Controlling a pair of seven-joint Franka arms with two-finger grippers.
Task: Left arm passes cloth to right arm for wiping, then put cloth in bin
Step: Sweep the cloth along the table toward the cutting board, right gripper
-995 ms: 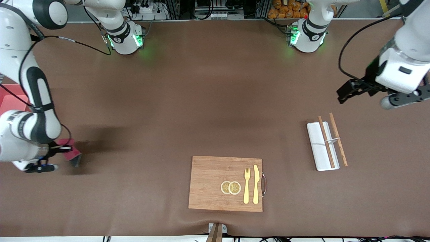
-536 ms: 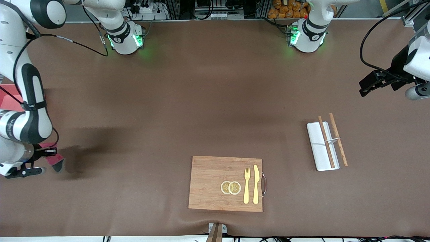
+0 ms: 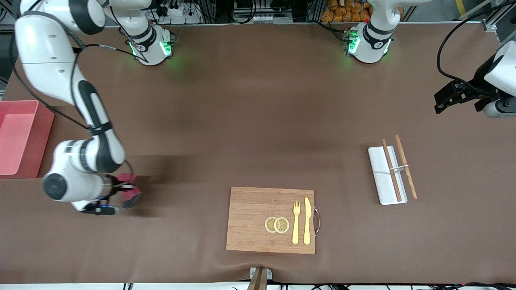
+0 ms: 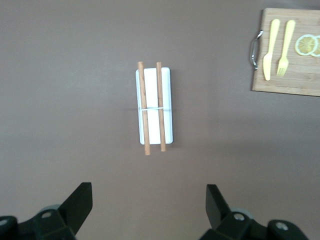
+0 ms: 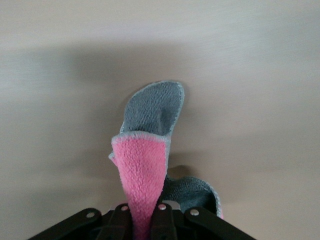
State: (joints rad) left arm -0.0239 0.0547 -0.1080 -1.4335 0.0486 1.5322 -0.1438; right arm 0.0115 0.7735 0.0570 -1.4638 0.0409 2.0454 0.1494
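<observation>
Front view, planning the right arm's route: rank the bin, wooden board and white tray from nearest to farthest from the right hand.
From the right hand, shut on the cloth:
1. Bin, at the right arm's end.
2. Wooden board, mid-table, nearest the front camera.
3. White tray, toward the left arm's end.

Left gripper [image 4: 149,200]: up in the air over bare tabletop, fingers [image 4: 80,200] spread wide with nothing between them.
Table [image 4: 75,75]: brown surface, fills almost the whole view.
White tray [image 4: 154,107]: flat rectangle on the table, out ahead of the gap between the fingers.
Wooden sticks [image 4: 143,107]: two, lying side by side lengthwise on the white tray, ends overhanging it, joined across the middle by a thin band.
Wooden board [image 4: 290,75]: at the view's corner, well apart from the white tray, metal handle [image 4: 255,42] on its edge.
Knife [image 4: 270,47]: yellow, on the wooden board nearest the handle.
Fork [image 4: 286,45]: yellow, just beside the knife.
Lemon slices [image 4: 306,45]: two overlapping rounds beside the fork.
</observation>
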